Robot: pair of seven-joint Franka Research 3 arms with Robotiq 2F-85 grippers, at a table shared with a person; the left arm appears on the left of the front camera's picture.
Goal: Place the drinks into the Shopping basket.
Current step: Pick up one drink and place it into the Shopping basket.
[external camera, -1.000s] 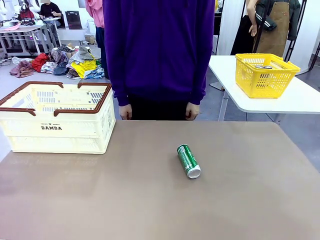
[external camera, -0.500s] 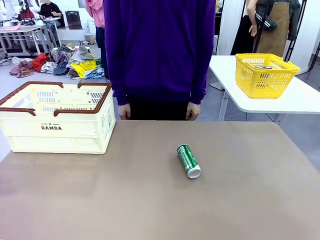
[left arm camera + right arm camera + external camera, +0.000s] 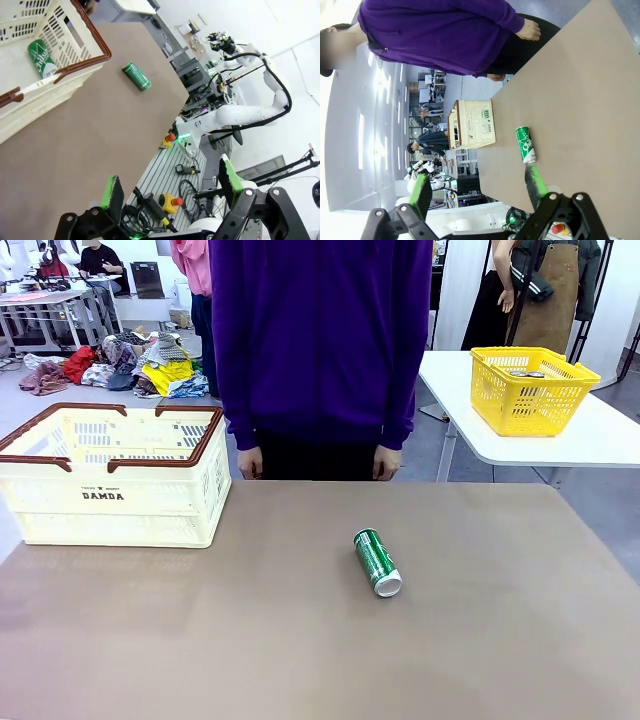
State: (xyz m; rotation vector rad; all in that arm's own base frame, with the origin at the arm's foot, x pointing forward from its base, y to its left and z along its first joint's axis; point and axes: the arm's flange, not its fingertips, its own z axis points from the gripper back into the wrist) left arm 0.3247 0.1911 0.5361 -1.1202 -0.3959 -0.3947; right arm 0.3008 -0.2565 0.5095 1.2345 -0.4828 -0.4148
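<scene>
A green can (image 3: pixel 377 561) with white lettering lies on its side near the middle of the brown table (image 3: pixel 300 640); it also shows as the green can (image 3: pixel 136 75) and the green can (image 3: pixel 525 144) in the wrist views. The cream Shopping basket (image 3: pixel 110 475) with its brown rim stands at the table's far left. Another green can (image 3: pixel 41 58) lies inside the Shopping basket (image 3: pixel 75 30). My left gripper (image 3: pixel 170 187) is open and empty, high above the table's near edge. My right gripper (image 3: pixel 479 187) is open and empty too, well back from the can.
A person in a purple top (image 3: pixel 318 340) stands at the far edge, hands (image 3: pixel 250 463) hanging at the table's rim. A yellow mesh basket (image 3: pixel 530 388) sits on a white side table (image 3: pixel 600 440) at the right. Broad bare tabletop surrounds the can.
</scene>
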